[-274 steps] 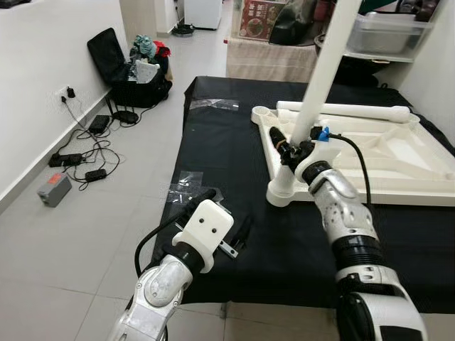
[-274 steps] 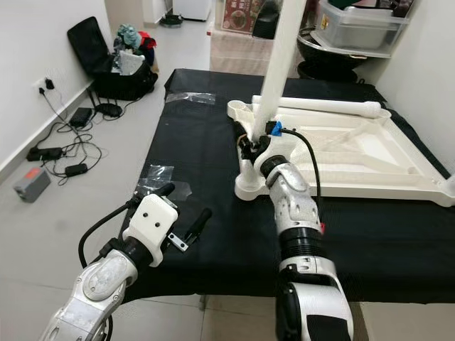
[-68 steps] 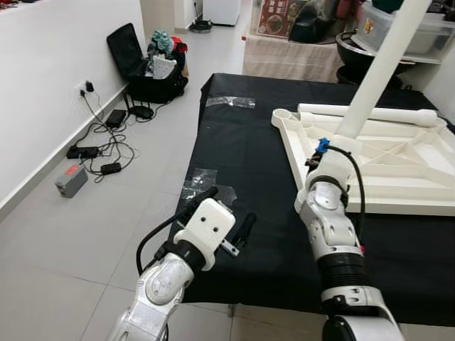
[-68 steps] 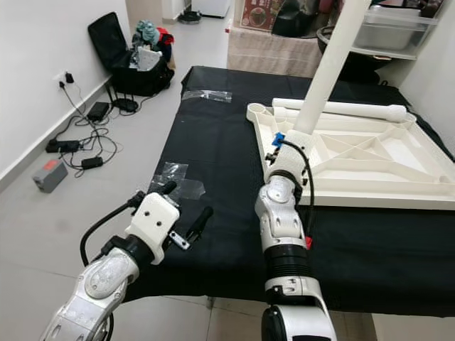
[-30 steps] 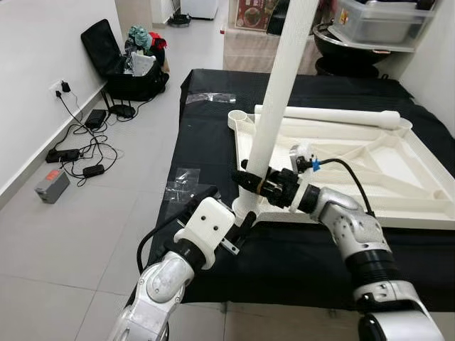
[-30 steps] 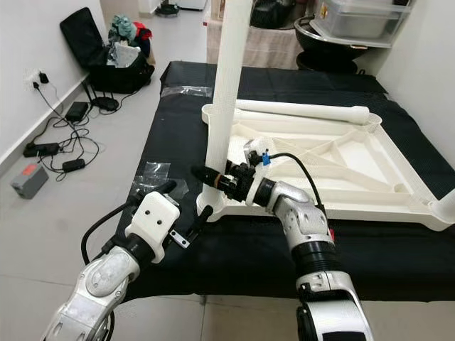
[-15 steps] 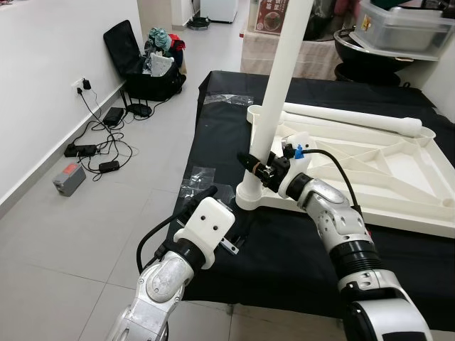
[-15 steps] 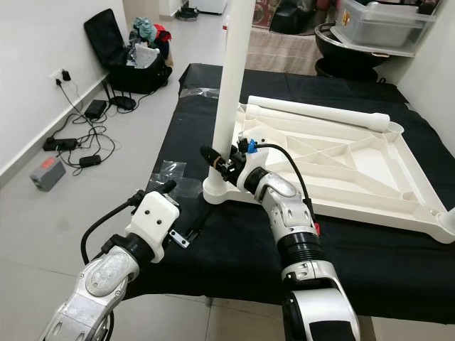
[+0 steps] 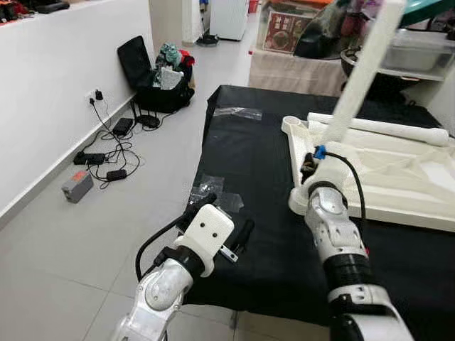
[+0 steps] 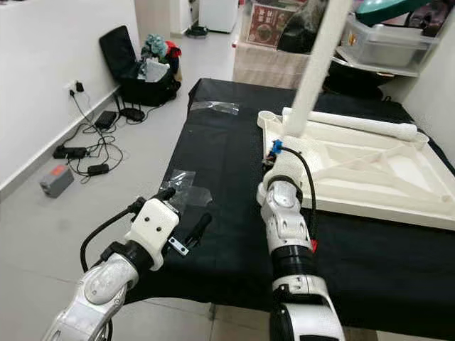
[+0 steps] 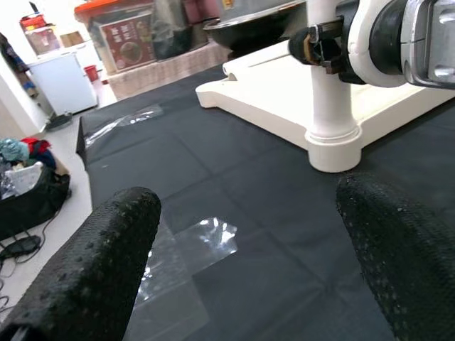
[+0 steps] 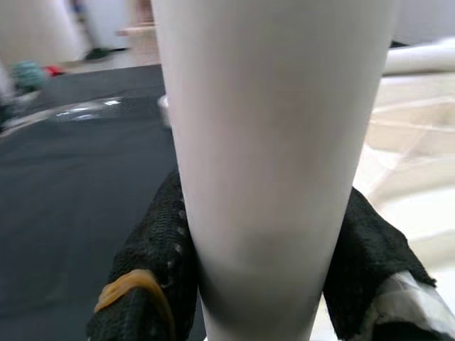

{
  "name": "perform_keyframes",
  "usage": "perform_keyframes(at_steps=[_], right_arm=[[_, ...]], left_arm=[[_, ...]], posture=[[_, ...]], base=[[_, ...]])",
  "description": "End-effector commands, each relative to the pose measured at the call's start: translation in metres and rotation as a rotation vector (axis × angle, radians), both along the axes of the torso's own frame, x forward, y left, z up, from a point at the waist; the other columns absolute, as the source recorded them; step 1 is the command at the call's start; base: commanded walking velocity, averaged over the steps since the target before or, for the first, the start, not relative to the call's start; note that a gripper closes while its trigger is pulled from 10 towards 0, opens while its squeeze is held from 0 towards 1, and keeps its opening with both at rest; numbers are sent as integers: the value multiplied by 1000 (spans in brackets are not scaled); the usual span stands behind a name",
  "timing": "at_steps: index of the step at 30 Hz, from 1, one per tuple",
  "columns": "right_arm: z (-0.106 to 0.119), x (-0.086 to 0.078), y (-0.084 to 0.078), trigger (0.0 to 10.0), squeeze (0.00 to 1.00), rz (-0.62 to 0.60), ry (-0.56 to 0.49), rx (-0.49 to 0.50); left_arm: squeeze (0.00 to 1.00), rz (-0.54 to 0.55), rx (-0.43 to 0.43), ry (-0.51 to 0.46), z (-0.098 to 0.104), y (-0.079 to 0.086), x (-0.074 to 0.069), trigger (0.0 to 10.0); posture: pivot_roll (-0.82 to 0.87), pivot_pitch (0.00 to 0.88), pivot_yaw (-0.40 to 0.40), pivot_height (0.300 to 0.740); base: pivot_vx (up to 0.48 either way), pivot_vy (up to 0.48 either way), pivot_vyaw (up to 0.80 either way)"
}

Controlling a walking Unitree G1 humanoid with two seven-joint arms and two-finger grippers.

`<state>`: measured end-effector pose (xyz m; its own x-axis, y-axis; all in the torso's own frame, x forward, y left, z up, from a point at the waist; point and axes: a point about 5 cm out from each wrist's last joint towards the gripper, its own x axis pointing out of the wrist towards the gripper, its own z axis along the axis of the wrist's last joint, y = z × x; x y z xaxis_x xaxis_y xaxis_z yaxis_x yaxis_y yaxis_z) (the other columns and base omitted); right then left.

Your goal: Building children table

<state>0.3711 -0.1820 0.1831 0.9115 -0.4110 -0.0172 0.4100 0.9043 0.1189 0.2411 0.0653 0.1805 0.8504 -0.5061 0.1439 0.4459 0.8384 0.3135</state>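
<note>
Black cloth (image 9: 256,163) carries the upturned white plastic tabletop (image 9: 398,177); I see my right gripper (image 12: 259,270) clamped round the tall white leg (image 12: 270,142); left gripper (image 11: 242,263) spread, idle.

Home interior — tiled floor (image 9: 85,234), open suitcase of clothes (image 9: 160,71) by the wall, fridge (image 9: 229,18) beyond
</note>
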Motion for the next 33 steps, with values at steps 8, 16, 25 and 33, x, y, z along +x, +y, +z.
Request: perform_keyframes(at_steps=[8,16,25,33], right_arm=[[-5,-3,23,10000,0,9,2,96],[13,2,15,10000,0,80,-117,-16],[22,15,8,10000,0,431,-189,33],[9,-9,32,10000,0,1287,-120,133]], left_arm=[[0,-3,14,7,-4,0,-2,10000],[0,-3,11,9,-4,-1,-2,10000],[0,1,12,8,-4,0,-1,10000],[0,6,12,9,-4,0,-1,10000]], posture=[[102,84,-70,740],[101,92,-70,740],[103,95,-70,740],[105,100,-75,740]], base=[[0,0,0],[0,0,0],[0,0,0],[0,0,0]])
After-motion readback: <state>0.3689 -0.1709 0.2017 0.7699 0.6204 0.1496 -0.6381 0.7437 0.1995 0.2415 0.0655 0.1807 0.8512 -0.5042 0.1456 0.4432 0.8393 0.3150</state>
